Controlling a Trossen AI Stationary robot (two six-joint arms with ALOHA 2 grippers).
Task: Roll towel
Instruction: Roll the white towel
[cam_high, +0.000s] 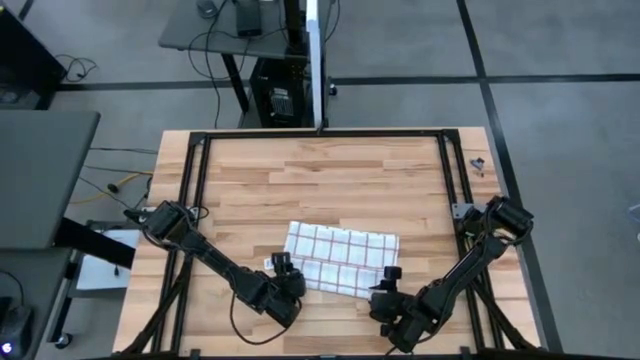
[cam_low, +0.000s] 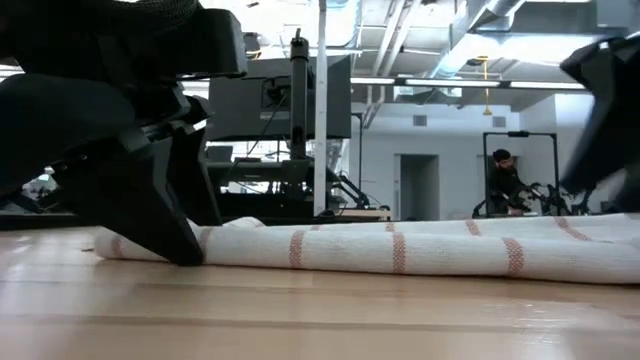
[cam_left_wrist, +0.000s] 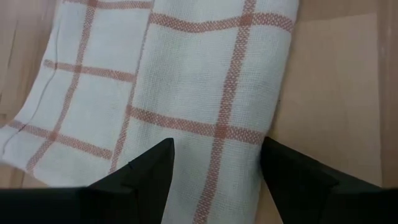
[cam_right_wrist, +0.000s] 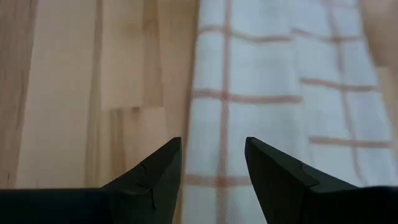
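The towel, white with a red-brown grid, lies on the wooden table near its front edge. It is folded into a band, with a thicker folded strip along its near side. My left gripper is open at the towel's left end, its fingers low on either side of the strip. My right gripper is open over the towel's right end, with the towel's edge showing between its fingers. In the low view it stands raised. My left gripper comes down on the towel's left end from above, slanting from the table's left side. Its open fingers stand across the thick strip. One fingertip reaches the table beside the cloth. I cannot tell whether the fingers touch the towel. The towel lies flat.
A tiny white scrap lies beside my left gripper. A small dark part sits at the table's far right edge. Bare wood stretches beyond the towel to the far edge. A person stands in the room behind.
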